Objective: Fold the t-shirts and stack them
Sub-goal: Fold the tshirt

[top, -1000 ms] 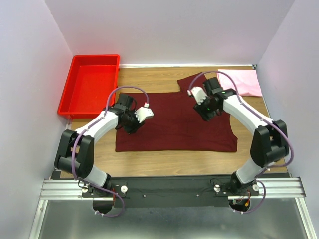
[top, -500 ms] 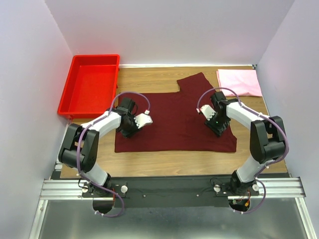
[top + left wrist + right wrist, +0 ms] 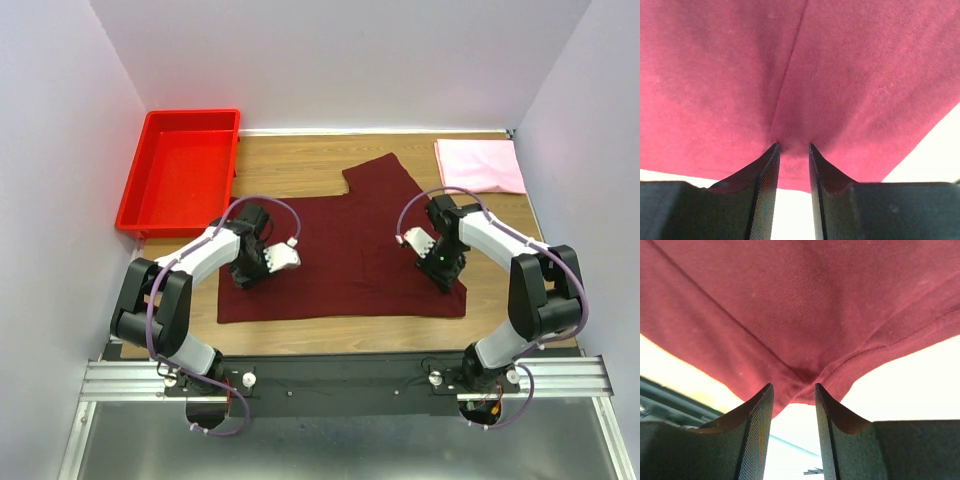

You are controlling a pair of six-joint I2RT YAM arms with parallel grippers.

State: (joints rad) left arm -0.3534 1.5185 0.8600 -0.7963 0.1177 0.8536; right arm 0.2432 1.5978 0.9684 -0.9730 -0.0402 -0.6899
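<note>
The dark maroon t-shirt lies spread across the middle of the table, with one part sticking out toward the far side. My left gripper is over its left part and is part open against the maroon cloth. The cloth puckers at my left gripper's fingertips. My right gripper is over the shirt's right part, near its edge. It is part open at a hemmed fold of the cloth, gathered at my right gripper's fingertips. The light pink t-shirt lies folded at the far right corner.
A bright red plastic bin stands at the far left, just beyond the shirt's left edge. Walls close in the table on the left, right and far sides. Bare wood shows between the maroon shirt and the far edge.
Both grippers have pulled back toward the near edge, and the maroon shirt has slid with them. Its near edge lies closer to the arm bases, and its far part has shifted left.
</note>
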